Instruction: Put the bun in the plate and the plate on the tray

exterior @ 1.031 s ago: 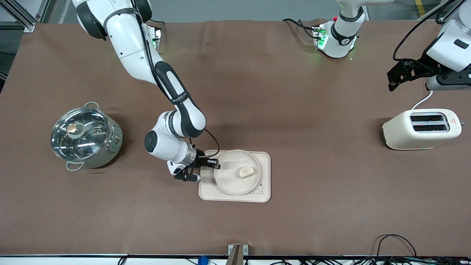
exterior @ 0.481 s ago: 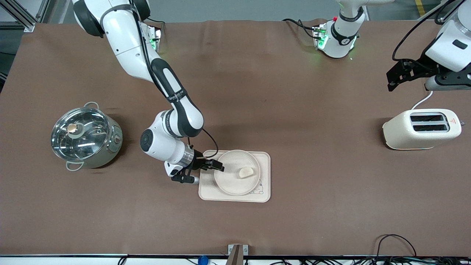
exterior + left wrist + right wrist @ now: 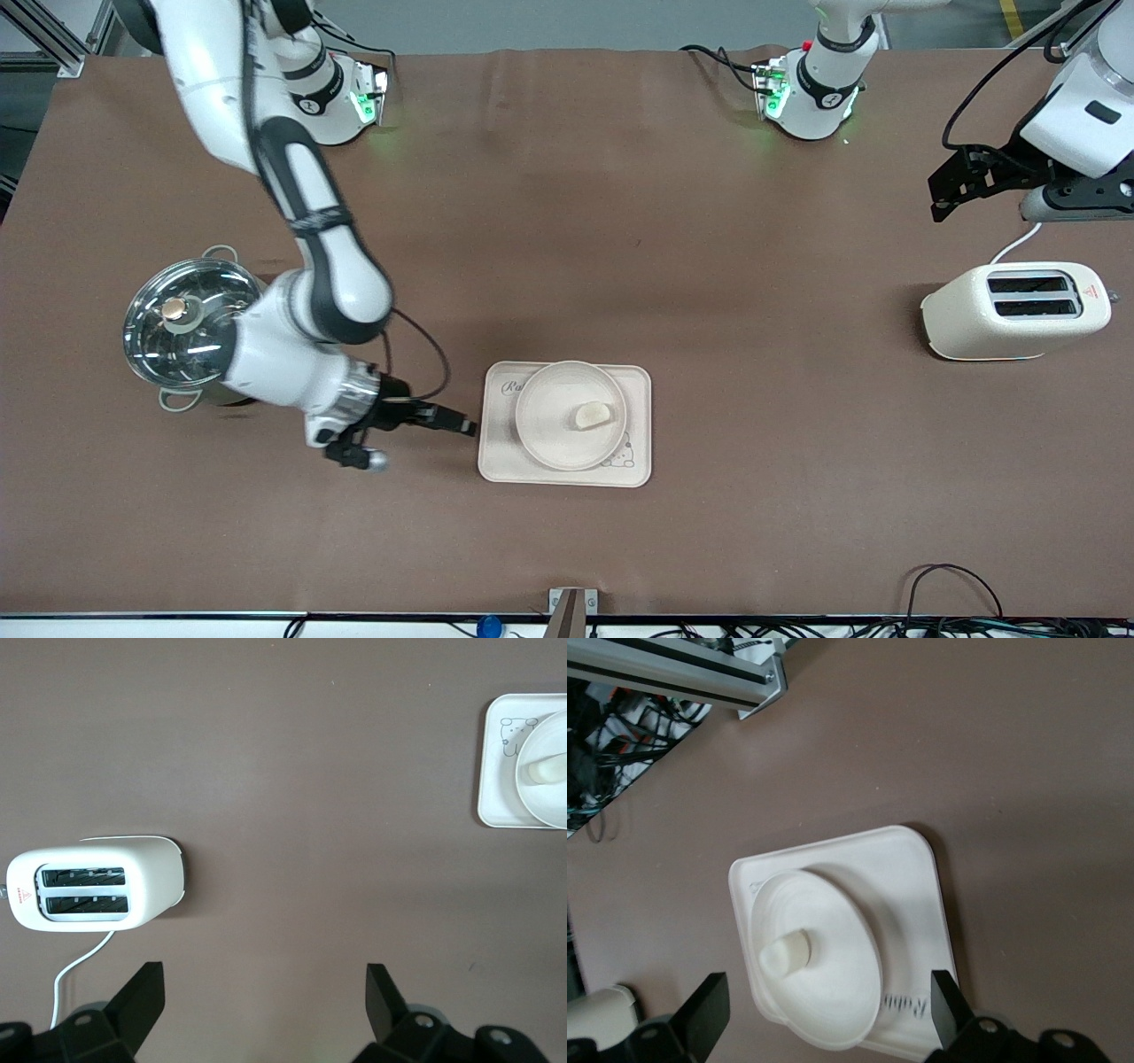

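Bun (image 3: 593, 414): smooth pale lump in plate.
Plate (image 3: 549, 434): round, rimmed, on tray.
Tray (image 3: 638, 474): cream rectangle, rounded corners.
Right tool (image 3: 461, 426): spread, empty, beside tray.
Left tool (image 3: 946, 200): spread, empty, waiting above toaster (image 3: 1014, 311).

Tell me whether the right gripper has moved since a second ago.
Yes. The right gripper was at the plate's rim over the tray; now it has drawn back off the tray, toward the pot, fingers open.

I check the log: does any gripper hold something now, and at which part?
Nothing is held. The right gripper is open beside the tray; the left gripper waits open above the toaster. The bun lies in the plate.
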You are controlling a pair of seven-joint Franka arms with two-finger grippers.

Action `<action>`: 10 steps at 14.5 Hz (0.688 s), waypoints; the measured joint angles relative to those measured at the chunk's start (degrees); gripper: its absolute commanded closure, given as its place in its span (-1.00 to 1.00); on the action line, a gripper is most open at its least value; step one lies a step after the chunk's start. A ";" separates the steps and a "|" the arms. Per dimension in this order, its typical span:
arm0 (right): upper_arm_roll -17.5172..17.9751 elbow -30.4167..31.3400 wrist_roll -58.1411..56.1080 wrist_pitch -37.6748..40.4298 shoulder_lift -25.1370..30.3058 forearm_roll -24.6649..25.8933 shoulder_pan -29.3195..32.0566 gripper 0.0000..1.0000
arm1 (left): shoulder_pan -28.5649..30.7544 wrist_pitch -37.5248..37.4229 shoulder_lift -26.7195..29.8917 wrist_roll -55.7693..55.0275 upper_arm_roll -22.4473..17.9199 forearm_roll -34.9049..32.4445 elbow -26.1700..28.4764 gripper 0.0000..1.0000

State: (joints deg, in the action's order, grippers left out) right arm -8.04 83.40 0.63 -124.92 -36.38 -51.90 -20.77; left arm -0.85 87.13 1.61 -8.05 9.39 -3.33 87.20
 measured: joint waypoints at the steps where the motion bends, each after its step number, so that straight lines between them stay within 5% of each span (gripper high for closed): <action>1: -0.39 0.02 0.00 4.99 2.41 1.02 2.46 -1.00 | 0.00 0.01 0.00 0.00 0.00 0.00 0.01 -1.00; 6: -4.91 0.04 -1.05 27.83 14.69 15.63 13.09 -1.00 | 0.01 0.07 -0.01 0.00 0.00 0.00 0.04 -1.00; 10: -5.49 -0.04 -10.14 35.94 24.09 31.97 17.60 -1.00 | 0.01 0.10 -0.01 0.00 0.00 0.00 0.05 -1.00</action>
State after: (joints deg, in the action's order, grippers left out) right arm -13.54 83.36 -9.51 -88.98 -12.29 -19.94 -3.17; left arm -0.83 87.23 1.60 -8.05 9.38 -3.33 87.25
